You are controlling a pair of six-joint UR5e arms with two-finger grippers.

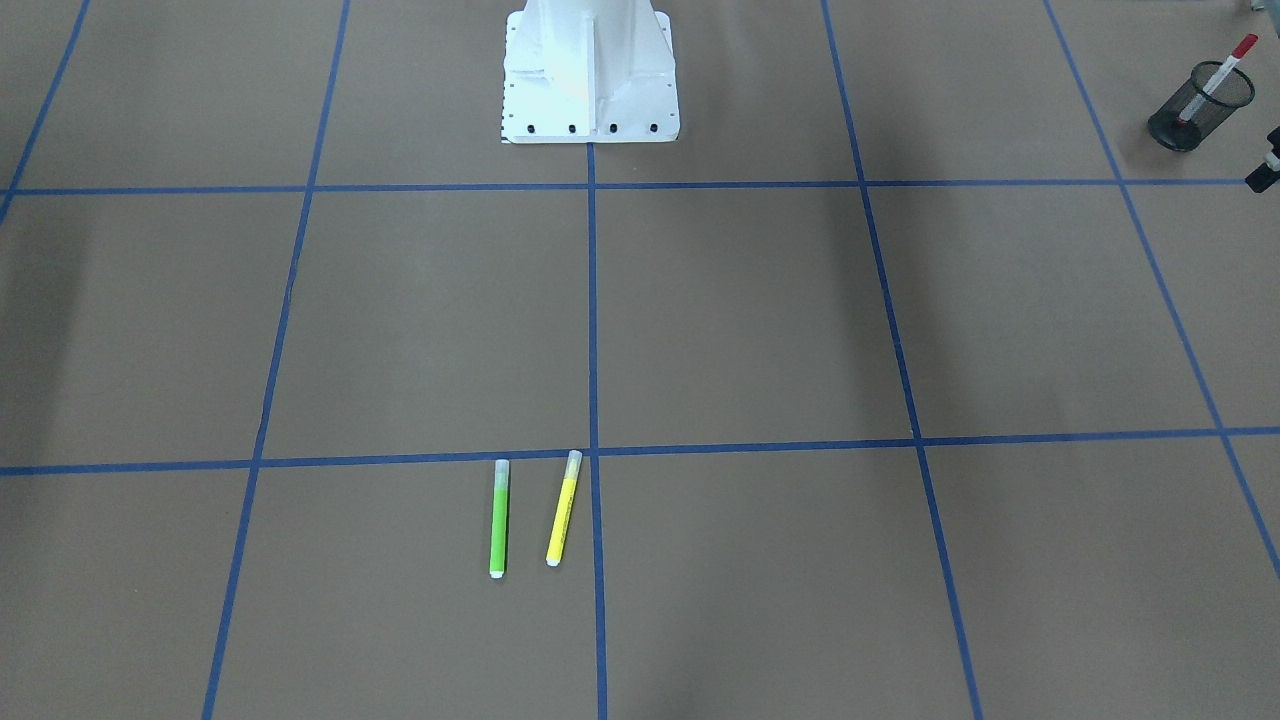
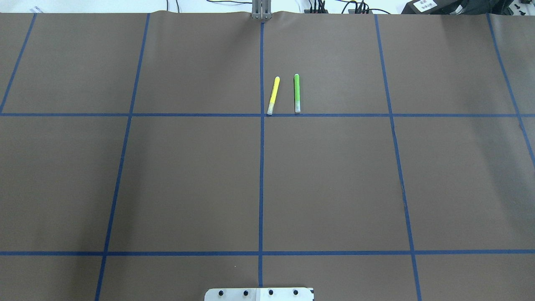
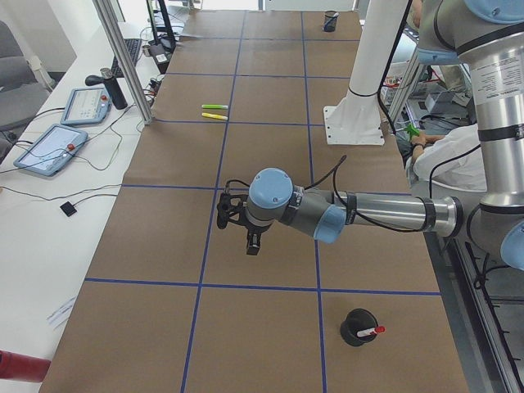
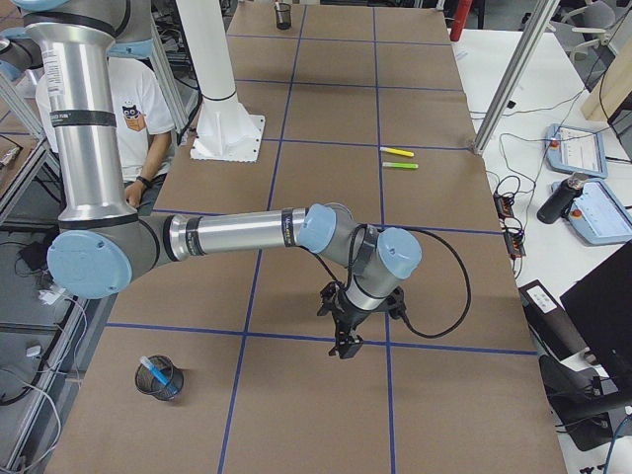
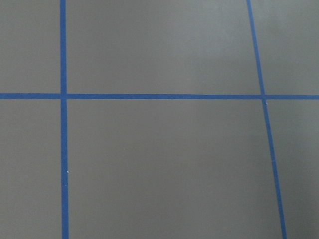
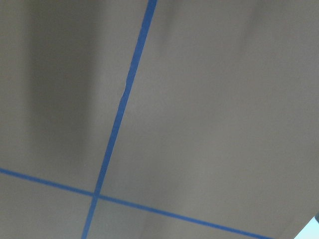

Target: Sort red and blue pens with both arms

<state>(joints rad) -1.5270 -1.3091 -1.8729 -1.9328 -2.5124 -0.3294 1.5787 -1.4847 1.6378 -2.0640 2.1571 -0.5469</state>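
Brown taped table, red-capped white marker leaning in mesh cup

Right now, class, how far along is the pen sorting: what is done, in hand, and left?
Done, it seems: the red pen stands in a mesh cup on the left arm's side, the blue pen in a second mesh cup on the right arm's side. In hand: nothing visible; the left gripper and right gripper hang over the table. Left: probably nothing; the green highlighter and yellow highlighter lie unsorted.
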